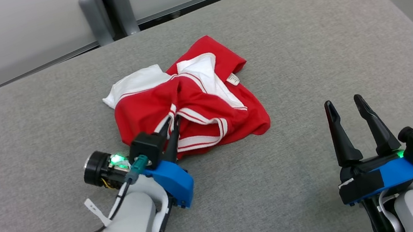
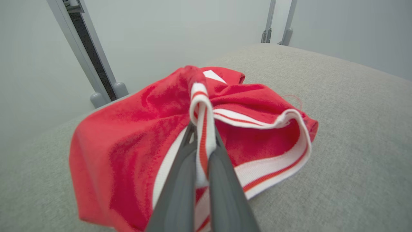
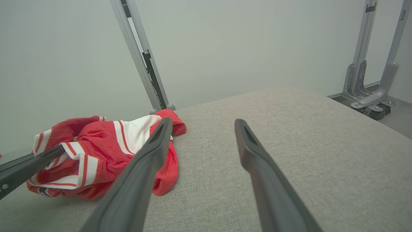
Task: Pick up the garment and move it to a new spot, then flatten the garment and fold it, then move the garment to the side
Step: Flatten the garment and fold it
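The garment (image 1: 204, 103) lies crumpled at centre frame on the grey surface (image 1: 322, 27). My left pincer (image 1: 173, 122) is clamped on its striped hem (image 2: 203, 106) at the heap's lower-left edge, and my right pincer (image 1: 343, 102) stands apart at lower right. Risk, I judge: I hold one thin band only, so a quick lift could slip it free or drag the heap bunched.

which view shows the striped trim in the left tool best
Left wrist view: the striped trim sits close up, pinched in the left tool. The head view shows it small; the right wrist view, from the side.
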Controlling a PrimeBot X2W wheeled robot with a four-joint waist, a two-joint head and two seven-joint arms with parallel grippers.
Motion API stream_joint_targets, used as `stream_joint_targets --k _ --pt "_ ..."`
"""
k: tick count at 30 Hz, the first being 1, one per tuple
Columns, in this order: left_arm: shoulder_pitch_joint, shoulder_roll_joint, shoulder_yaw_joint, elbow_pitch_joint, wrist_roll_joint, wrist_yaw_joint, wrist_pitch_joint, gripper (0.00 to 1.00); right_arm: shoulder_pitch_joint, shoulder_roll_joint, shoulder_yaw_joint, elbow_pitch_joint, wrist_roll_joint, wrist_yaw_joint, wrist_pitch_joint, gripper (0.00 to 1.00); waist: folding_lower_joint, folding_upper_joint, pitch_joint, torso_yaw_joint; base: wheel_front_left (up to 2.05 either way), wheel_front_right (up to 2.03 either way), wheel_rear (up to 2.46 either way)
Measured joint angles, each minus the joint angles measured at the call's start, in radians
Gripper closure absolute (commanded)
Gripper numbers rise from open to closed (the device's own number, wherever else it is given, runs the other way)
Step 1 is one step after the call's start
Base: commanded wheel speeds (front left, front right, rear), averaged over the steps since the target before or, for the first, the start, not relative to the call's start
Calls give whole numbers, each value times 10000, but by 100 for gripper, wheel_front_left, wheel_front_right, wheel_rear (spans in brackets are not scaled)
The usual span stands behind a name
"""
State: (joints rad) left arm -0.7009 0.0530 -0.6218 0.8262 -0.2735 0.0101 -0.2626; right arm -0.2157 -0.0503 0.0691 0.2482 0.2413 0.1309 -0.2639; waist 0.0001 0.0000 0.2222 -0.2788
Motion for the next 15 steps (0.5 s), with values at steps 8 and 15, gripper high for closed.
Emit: stream_joint_targets --k 8,15 --pt "147 1168 1283 -1666 2 265 0 100 8 0 -84 -23 -56 -2 0 0 0 0 29 639 0 0 0" --pt "1148 2543 2627 -2428 -226 560 0 100 -2 2 -25 -35 -56 0 0 0 0 0 116 990 0 0 0"
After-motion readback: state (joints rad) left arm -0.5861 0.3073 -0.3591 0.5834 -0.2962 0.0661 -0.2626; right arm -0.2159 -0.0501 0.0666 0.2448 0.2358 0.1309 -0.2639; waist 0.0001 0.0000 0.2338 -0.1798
